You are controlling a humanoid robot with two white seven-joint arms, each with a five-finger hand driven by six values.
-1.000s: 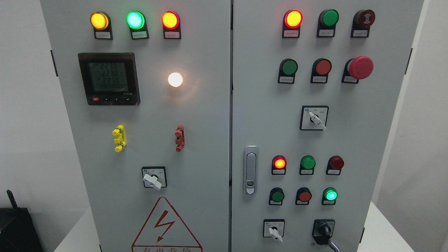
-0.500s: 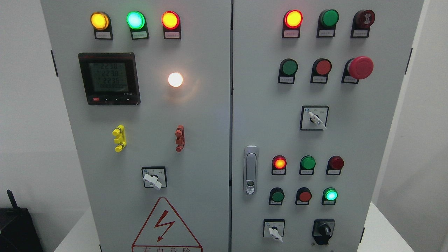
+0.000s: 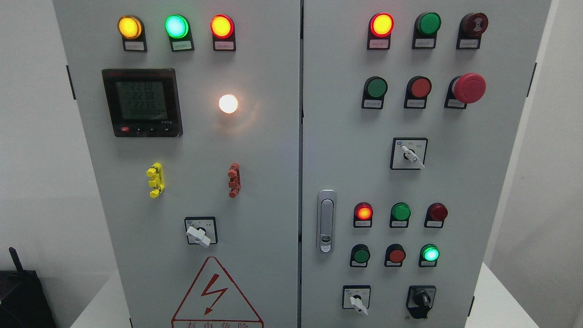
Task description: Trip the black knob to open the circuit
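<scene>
Neither of my hands is in view, so I cannot tell their state, and the black rotary knob [image 3: 421, 299] sits untouched near the grey metal cabinet's [image 3: 291, 150] lower right corner.

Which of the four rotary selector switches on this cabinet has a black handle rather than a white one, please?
The black knob at the right door's bottom right corner; the other three switches carry white handles.

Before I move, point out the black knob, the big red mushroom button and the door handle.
black knob [image 3: 422, 299], head view, on its grip.
red mushroom button [image 3: 469, 87], head view, on its cap.
door handle [image 3: 326, 217], head view, on its silver lever.
</scene>
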